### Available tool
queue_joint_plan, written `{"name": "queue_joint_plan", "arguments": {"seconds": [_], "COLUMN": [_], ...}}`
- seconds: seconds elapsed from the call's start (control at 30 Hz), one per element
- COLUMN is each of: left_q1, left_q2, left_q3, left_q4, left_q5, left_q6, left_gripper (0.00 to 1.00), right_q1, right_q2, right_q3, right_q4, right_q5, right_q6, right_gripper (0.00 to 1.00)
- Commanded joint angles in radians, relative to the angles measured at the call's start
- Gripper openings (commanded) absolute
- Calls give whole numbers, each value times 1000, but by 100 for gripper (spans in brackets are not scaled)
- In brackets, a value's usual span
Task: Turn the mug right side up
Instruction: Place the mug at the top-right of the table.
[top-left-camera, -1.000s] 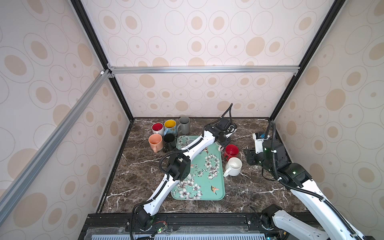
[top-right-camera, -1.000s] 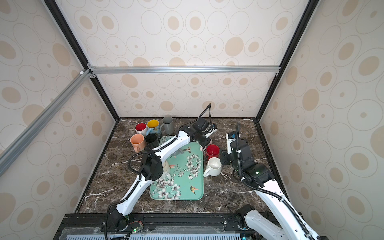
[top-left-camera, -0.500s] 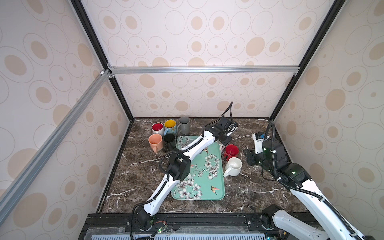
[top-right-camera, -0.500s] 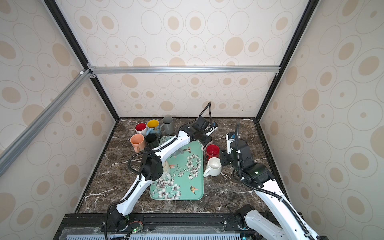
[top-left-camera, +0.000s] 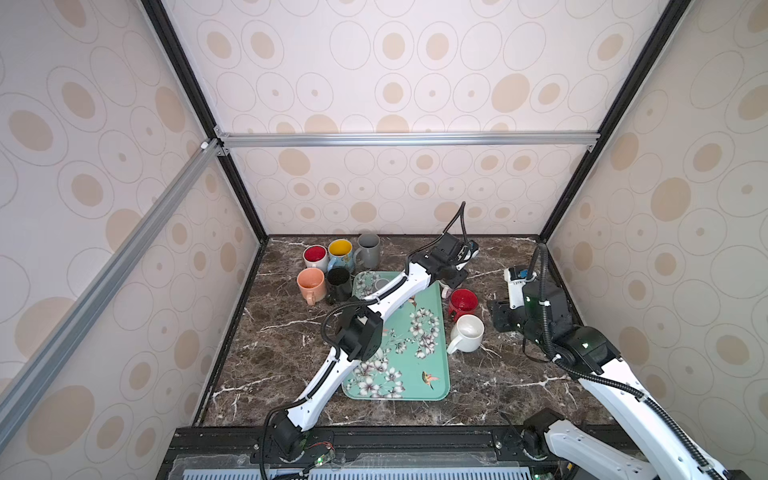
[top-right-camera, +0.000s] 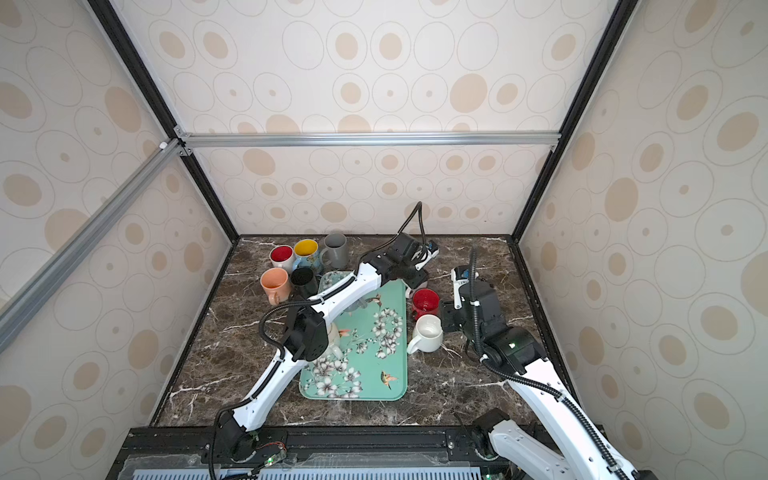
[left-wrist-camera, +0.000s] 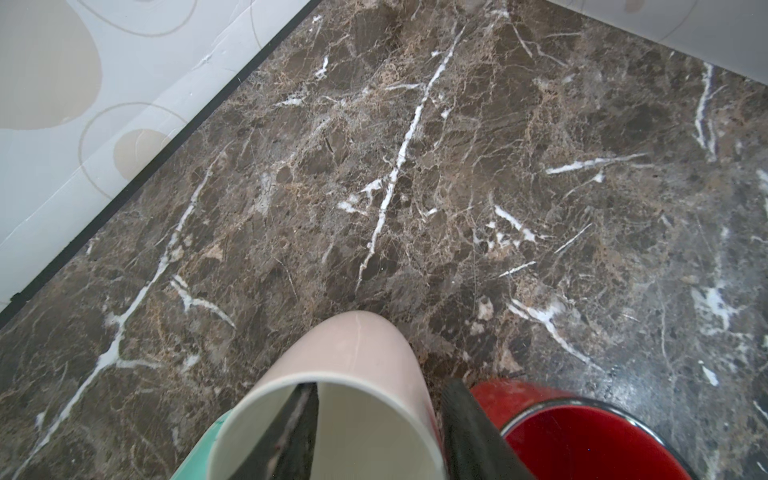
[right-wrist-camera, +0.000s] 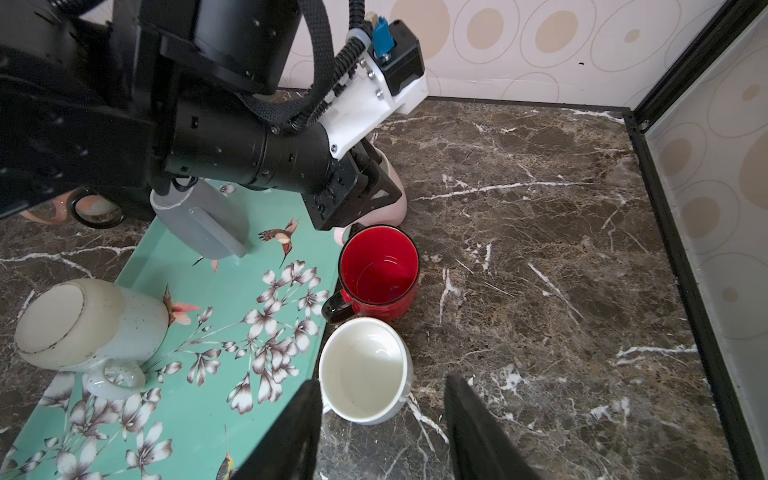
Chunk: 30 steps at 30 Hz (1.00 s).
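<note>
Straddling its wall, the left hand sets the pale pink mug mouth-up on the surface beside the red mug; whether it is clamped I cannot tell, and the right hand idles with its jaws apart.

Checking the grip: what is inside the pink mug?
One finger of the left gripper reaches inside the pink mug, clear of its wall; the other stands outside. The mug's bottom cannot be seen.

Floral tray, marble tabletop, dotted walls
</note>
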Motion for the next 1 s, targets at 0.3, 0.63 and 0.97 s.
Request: {"name": "queue_joint_plan", "arguments": {"seconds": [0.3,0.63,0.97], "left_q1": [-2,-2,-2], "left_q2": [40,-7,-59], "left_q3": [39,39,39], "left_q4": [80,82,56], "left_q5": [37,53,64], "left_q6": [-30,-30,-30], "left_gripper": [50,54,54], "right_q1": [-5,-6,-6], "right_q2": [10,22,11], "right_q3": [-17,-7,4], "right_q4": [7,12,0], "right_q5": [24,10,-15], "right_q6": [-17,-14,21], "right_gripper": [51,51,51]}}
